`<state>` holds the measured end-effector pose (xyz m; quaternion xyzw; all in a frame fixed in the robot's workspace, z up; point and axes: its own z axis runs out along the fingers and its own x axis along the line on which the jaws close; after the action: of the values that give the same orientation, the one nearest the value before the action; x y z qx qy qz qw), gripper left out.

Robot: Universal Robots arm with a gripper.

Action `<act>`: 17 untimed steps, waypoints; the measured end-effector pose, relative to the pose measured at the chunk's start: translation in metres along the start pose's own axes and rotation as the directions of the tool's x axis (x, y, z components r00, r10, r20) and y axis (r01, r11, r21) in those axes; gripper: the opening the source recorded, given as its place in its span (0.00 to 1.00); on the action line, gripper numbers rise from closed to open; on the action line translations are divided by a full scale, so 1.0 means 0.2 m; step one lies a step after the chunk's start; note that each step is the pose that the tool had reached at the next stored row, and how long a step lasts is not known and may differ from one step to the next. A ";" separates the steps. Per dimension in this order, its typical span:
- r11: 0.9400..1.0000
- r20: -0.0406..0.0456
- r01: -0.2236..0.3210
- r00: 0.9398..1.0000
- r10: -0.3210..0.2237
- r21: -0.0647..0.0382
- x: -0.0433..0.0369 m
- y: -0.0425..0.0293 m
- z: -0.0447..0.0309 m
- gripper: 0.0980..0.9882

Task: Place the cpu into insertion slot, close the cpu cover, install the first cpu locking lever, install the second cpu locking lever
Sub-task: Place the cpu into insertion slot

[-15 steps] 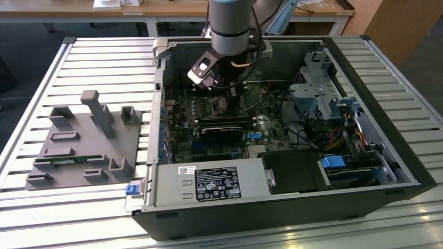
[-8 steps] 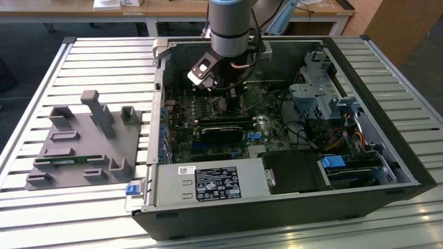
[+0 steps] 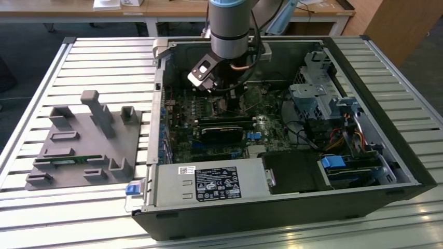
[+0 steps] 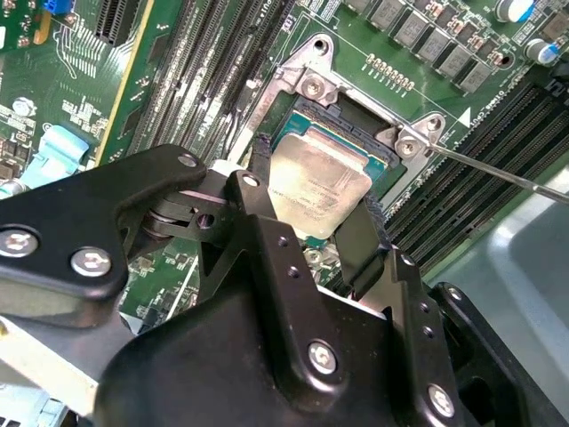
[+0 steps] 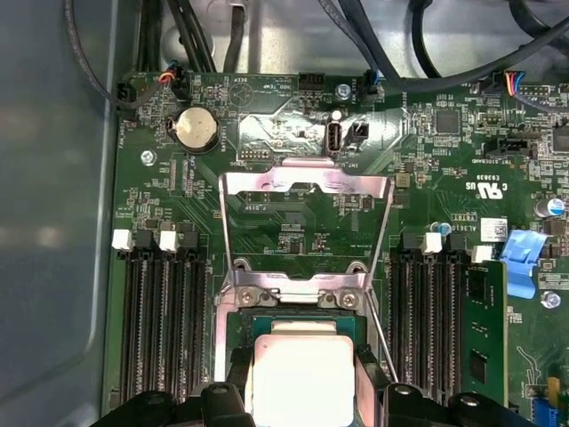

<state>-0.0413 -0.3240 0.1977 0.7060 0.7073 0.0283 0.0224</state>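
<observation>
Black two-finger end effector [image 4: 313, 185] is clenched on the cpu [image 4: 318, 197], one of its fingers [image 4: 364, 245] pressing each opposite edge. You are holding the chip directly over the insertion slot [image 4: 348, 117], very low. Whether it is fully seated cannot be told.

Expect the cpu to handle as a light, thin, rigid square. Its pale tan-silver metal face looks smooth and faintly brushed, so it is probably slippery under the pads. Judge it fragile: the slot beneath is likely delicate, so the chip should go down flat, not dragged or tilted. The two side edges, where you hold it now, look like the sensible place to take it.

The insertion slot is a dark square recess with a bright, stamped silvery rim fixed by screws at its corners. In the first wrist view, the cpu cover [image 5: 304, 182] stands swung open beyond the slot: a thin silvery sheet-metal frame with a cut-out centre, likely springy on its hinge. A locking lever [image 4: 498, 173] is a slim, stiff wire rod angled away from the rim.

Around them lies the matt green motherboard [image 5: 160, 151], with long ribbed black memory slots [image 5: 160, 338] on both sides. In the exterior view, the open computer case [image 3: 387, 104] lies on a slatted metal table [image 3: 41, 67].
</observation>
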 end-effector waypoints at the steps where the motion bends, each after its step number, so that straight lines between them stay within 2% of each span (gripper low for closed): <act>1: 1.000 0.000 0.000 1.000 0.000 0.000 0.000 0.000 0.004 0.49; 7: 1.000 0.001 0.000 1.000 0.000 0.000 0.000 -0.001 0.019 0.49; 17: 1.000 0.001 0.000 1.000 0.000 0.000 0.000 -0.002 0.020 0.49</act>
<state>-0.0413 -0.3238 0.1937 0.7060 0.7072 0.0281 0.0227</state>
